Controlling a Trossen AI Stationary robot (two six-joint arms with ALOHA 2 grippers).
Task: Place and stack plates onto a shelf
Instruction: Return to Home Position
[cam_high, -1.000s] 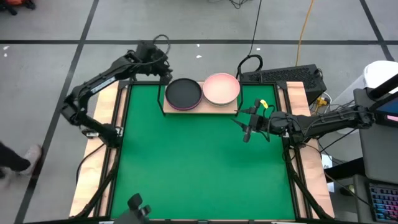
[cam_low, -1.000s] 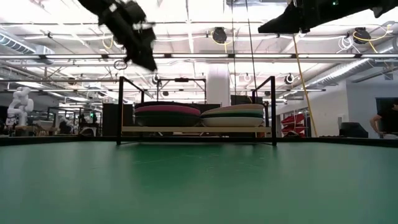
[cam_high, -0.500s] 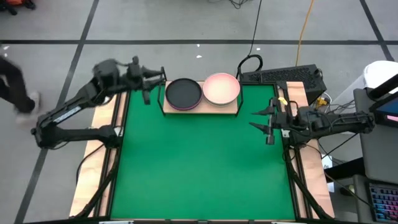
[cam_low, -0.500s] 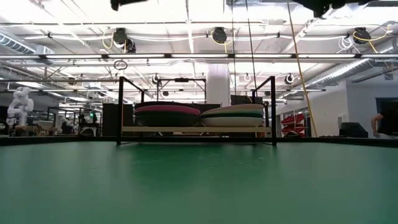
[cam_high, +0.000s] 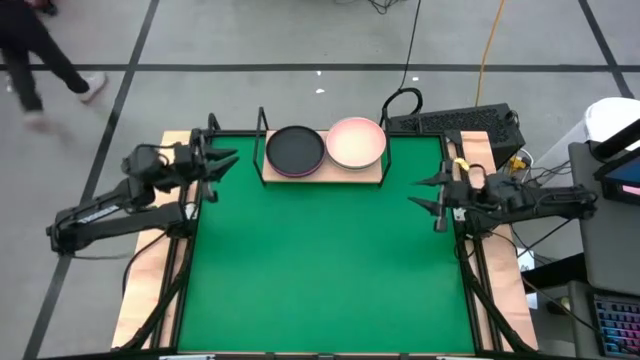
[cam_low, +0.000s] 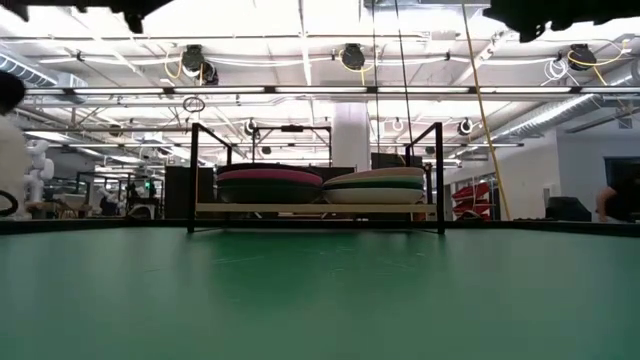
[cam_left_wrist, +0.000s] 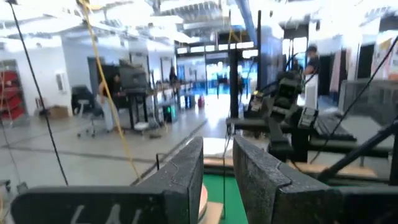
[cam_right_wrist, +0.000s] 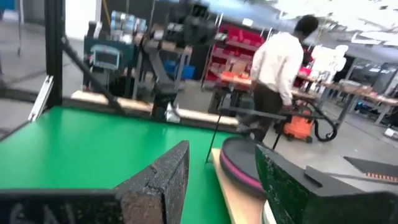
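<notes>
The shelf stands at the far edge of the green mat, a light-wood board in black wire uprights. Two stacks of plates rest on it. A black plate tops the left stack, with a magenta one under it. A light pink plate tops the right stack. My left gripper is open at the mat's left border, level with the shelf's left end and apart from it. My right gripper is open at the mat's right border.
The green mat lies bare in front of the shelf. Wooden side strips and black frame rails run along both sides. A keyboard sits beyond the far right corner. A person walks on the floor at far left; another person stands beyond the table.
My left gripper has drawn back from the shelf's far left end toward the table's left and near side. My right gripper has moved toward the right edge. Both have moved up in the low view. The plates have stayed still.
</notes>
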